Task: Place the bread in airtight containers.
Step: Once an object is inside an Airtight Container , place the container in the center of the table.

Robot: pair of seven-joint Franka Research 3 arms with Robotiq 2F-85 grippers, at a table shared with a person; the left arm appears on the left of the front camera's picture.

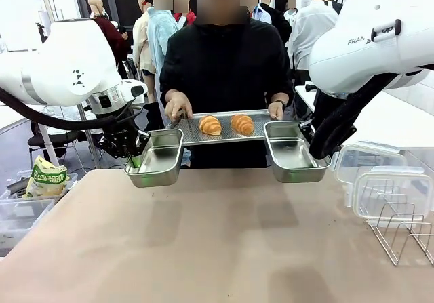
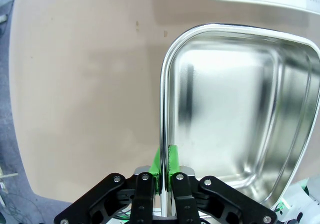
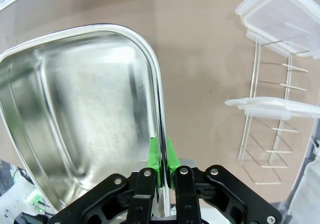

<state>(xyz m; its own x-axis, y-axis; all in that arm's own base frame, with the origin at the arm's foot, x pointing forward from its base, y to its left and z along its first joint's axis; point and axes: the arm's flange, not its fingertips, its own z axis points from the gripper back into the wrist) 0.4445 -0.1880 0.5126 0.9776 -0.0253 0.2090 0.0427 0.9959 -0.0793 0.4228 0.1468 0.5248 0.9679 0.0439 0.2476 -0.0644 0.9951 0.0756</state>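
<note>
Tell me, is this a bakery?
Likely a robot lab, not a bakery: a white left arm and right arm hold a left tin and right tin above a tan table, while a person holds a tray of croissants.

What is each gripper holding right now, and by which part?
The left gripper pinches one steel tin by its side rim; the right gripper pinches the second tin, also by its rim.

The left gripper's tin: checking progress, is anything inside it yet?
Nothing: the tin shows bare steel inside. The left gripper, shut on its rim, hides a sliver of wall.
</note>
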